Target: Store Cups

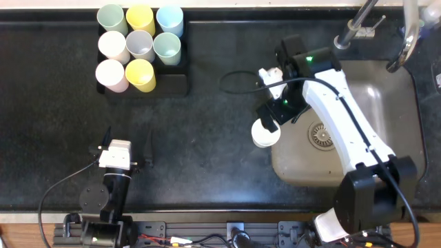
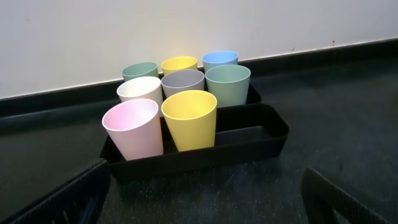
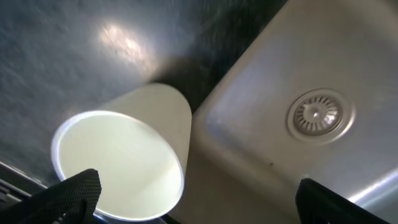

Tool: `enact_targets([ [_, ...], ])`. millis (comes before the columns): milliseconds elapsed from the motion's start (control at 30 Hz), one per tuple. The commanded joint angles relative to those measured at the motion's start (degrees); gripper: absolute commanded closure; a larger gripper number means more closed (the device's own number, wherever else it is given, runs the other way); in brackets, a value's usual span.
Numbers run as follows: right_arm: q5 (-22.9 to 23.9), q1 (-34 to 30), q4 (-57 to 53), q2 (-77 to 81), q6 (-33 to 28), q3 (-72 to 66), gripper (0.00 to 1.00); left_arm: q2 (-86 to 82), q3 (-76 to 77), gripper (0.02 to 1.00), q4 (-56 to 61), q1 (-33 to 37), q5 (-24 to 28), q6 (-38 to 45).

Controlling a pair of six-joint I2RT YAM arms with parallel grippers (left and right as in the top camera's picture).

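Right arm (image 1: 344, 117) bent across sink (image 1: 372, 89); right gripper (image 1: 271, 116) at sink's left rim, above white cup (image 1: 265, 134), fingers spread wide, clamping nothing; cup mouth-up on counter (image 1: 207, 138), just beside that rim. Left gripper (image 1: 127, 146) low, well left of sink, fingers wide apart, facing tray (image 2: 273, 124) of eight cups (image 2: 189, 118). From right wrist: cup's pale inside, drain (image 3: 317, 112); from left wrist: tray's bare end slot.

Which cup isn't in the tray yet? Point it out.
The white cup at the sink's edge; the other eight all stand in the black tray.
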Motion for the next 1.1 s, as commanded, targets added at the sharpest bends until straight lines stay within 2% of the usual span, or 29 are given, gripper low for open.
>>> enact_targets([
  [33,2.3,0.1,1.7,0.0,-0.8,-5.3,0.003,-0.5,-0.1,0.023,-0.2,-0.4,0.2,1.2],
  [300,2.3,-0.2,4.6,0.0,-0.8,-5.6,0.001,-0.5,-0.1,0.020,-0.2,-0.4,0.2,1.2],
  [333,2.1,-0.2,5.0,0.0,-0.8,-5.6,0.261,-0.5,-0.1,0.020,-0.2,-0.4,0.2,1.2],
  [367,1.9,-0.2,5.1,0.0,-0.7,-5.7,0.761,-0.5,-0.1,0.020,-0.2,-0.4,0.2,1.2],
  [400,1.4,-0.2,5.1,0.0,-0.7,-5.7,0.925,-0.5,-0.1,0.020,-0.2,-0.4,0.2,1.2],
  [433,0.7,-0.2,5.1,0.0,-0.8,-5.9,0.952,-0.5,-0.1,0.020,-0.2,-0.4,0.2,1.2],
  [567,-3.3,0.6,6.0,0.0,-0.8,-8.8,0.956,-0.5,-0.1,0.020,-0.2,-0.4,0.2,1.2],
  [700,-3.2,1.1,6.6,-0.2,0.0,-9.7,0.956,-0.5,-0.1,0.020,-0.2,-0.4,0.2,1.2],
  [833,-1.5,1.1,4.5,-1.8,3.5,-3.9,0.958,-0.5,-0.1,0.020,-0.2,-0.4,0.2,1.2],
  [1000,2.4,3.5,-1.9,-3.1,9.3,18.4,0.958,-0.5,-0.1,0.020,-0.2,-0.4,0.2,1.2],
  [1067,3.4,7.3,-4.0,-1.2,12.5,35.6,0.958,-0.5,-0.1,0.023,-0.2,-0.4,0.2,1.2],
  [1100,3.4,8.7,-4.6,-0.1,12.6,39.7,0.958,-0.5,-0.1,0.020,-0.2,-0.4,0.2,1.2],
])
